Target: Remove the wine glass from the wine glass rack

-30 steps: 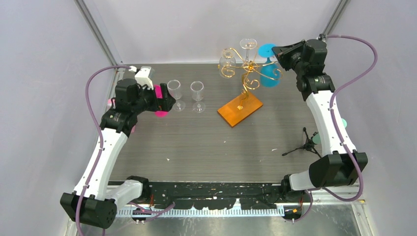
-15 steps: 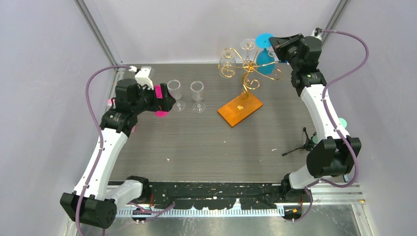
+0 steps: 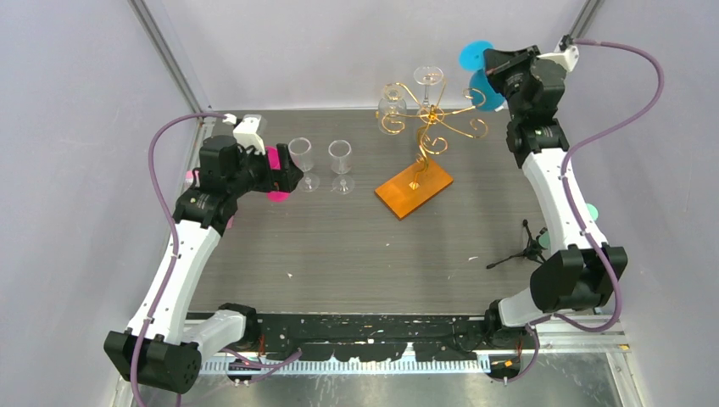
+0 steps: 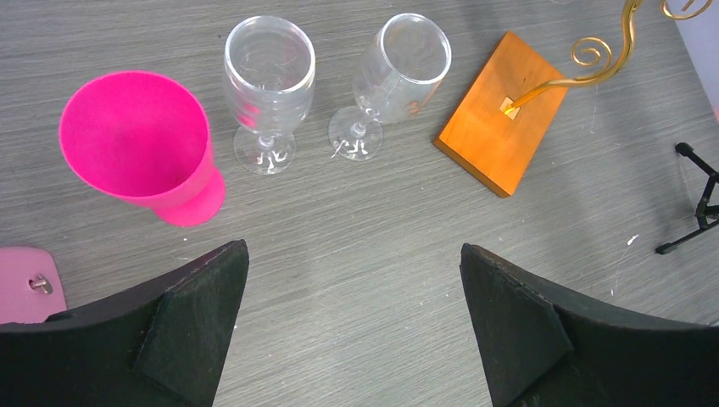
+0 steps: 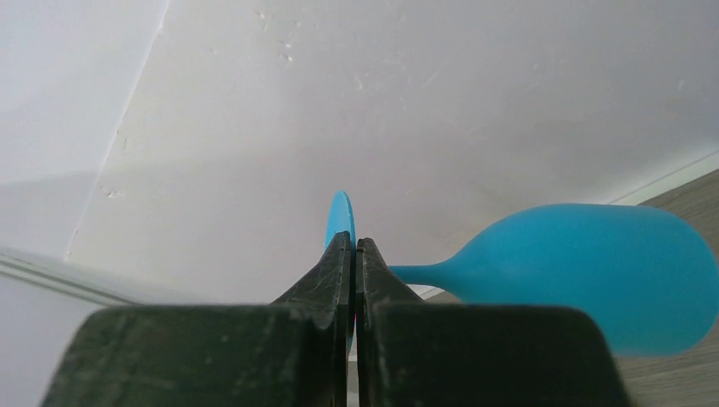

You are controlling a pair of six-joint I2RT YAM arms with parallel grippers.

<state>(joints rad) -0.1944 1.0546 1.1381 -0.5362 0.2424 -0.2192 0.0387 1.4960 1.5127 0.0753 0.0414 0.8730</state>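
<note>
Pinches shut, at the right claw (image 5: 353, 248), on the thin round foot of the blue wine glass (image 5: 585, 275), fingers (image 5: 326, 280) pressed together with only the disc's edge between them. Holds it aloft upside down, bowl toward 3 o'clock in the wrist view. Matte, opaque sky blue throughout: flat foot, short stem, rounded bowl.

Seen from above, at 2 o'clock of the wine glass rack (image 3: 415, 188), just beside the tip of one gold scroll arm; cannot tell whether touching the wire. On the rack's 10 and 12 o'clock arms, two hanging clear glasses (image 3: 428, 78).

Gapes wide at the left claw (image 4: 356, 322), nothing in the gap, over the desk (image 4: 356, 220) at 9 o'clock. Just ahead, a pink cup (image 4: 136, 140) and two standing clear glasses (image 4: 270, 76).

Grey wood-grain desk, flecked white; a black tripod (image 3: 527, 248) at 4 o'clock. Plain pale walls (image 3: 297, 51) all round.
</note>
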